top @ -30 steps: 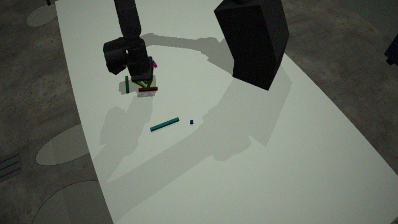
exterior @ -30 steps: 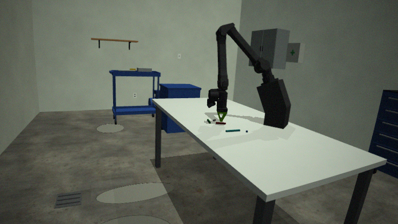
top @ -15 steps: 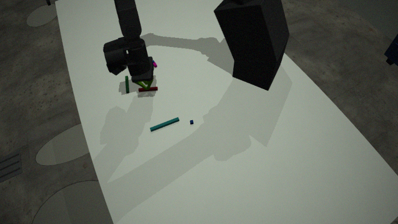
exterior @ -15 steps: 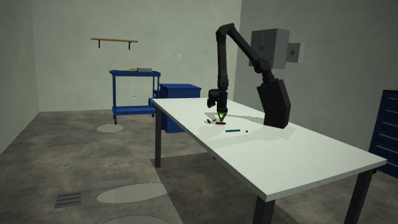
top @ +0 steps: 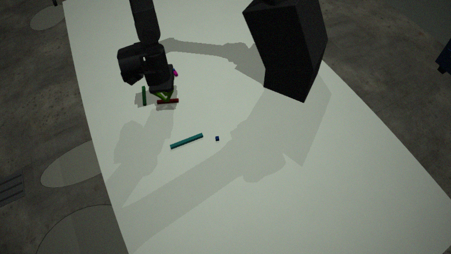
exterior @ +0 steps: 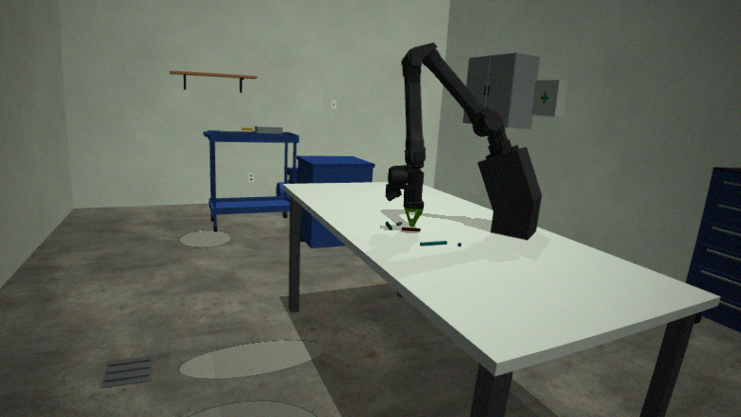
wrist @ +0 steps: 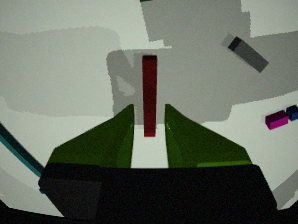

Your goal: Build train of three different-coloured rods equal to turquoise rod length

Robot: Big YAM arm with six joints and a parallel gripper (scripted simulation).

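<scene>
The red rod (top: pixel 167 102) lies flat on the table, also seen in the exterior view (exterior: pixel 410 228). My gripper (top: pixel 165 95) stands straight over it with its green fingers down at the rod. In the wrist view the red rod (wrist: pixel 149 96) runs between the fingers with a small gap on each side, so the gripper is open around it, not clamped. The turquoise rod (top: pixel 186 140) lies nearer the front, with a small blue rod (top: pixel 217 138) to its right. A magenta rod (wrist: pixel 274 120) with another blue piece (wrist: pixel 293 112) at its end lies to the right in the wrist view.
A green rod (top: pixel 144 95) lies just left of the red rod, apart from it. A grey rod (wrist: pixel 248 54) lies beyond the fingers to the right. The arm's dark base block (top: pixel 285 47) stands at the back right of the white table.
</scene>
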